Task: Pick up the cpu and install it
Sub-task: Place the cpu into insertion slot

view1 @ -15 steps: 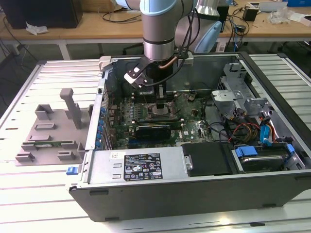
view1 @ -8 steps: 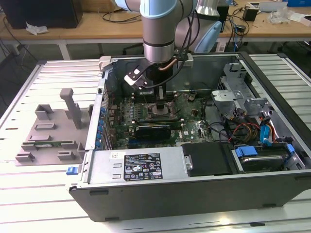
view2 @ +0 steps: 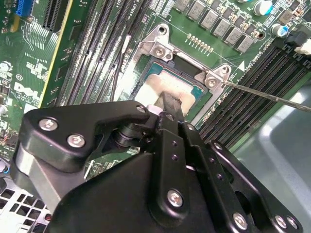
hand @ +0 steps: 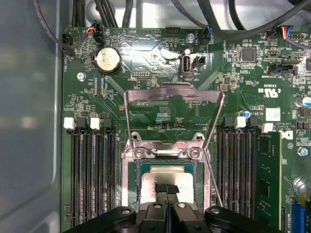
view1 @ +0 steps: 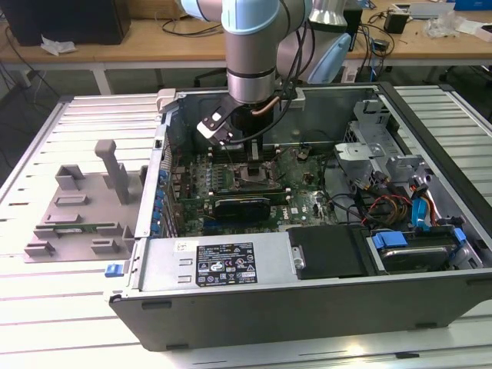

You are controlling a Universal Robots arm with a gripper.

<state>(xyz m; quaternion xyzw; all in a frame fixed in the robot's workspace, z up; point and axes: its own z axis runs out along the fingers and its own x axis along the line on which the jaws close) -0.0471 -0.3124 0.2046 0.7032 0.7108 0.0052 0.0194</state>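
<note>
The cpu (hand: pixel 167 177) (view2: pixel 156 86), a small square chip with a silver-grey top, lies flat inside the motherboard socket (hand: pixel 130 167). The socket's metal load plate (hand: pixel 175 97) is swung up and open, and its thin lever (view2: pixel 272 97) sticks out to the side. My gripper (hand: pixel 165 188) (view2: pixel 170 103) hangs directly over the chip. Its two black fingers (hand: pixel 161 190) are pressed together, tips at or just above the chip's top; I cannot tell whether they touch it. In the exterior view the arm reaches down into the open computer case, with the gripper (view1: pixel 244 146) over the socket (view1: pixel 254 171).
Memory slots (hand: pixel 92 174) flank the socket on both sides, one holding a memory stick (hand: pixel 268 179). An expansion card (view1: pixel 242 206), the power supply (view1: pixel 223 261) and a drive cage with cables (view1: pixel 384 177) crowd the case. Grey fixture blocks (view1: pixel 77 207) sit on the table at the exterior view's left.
</note>
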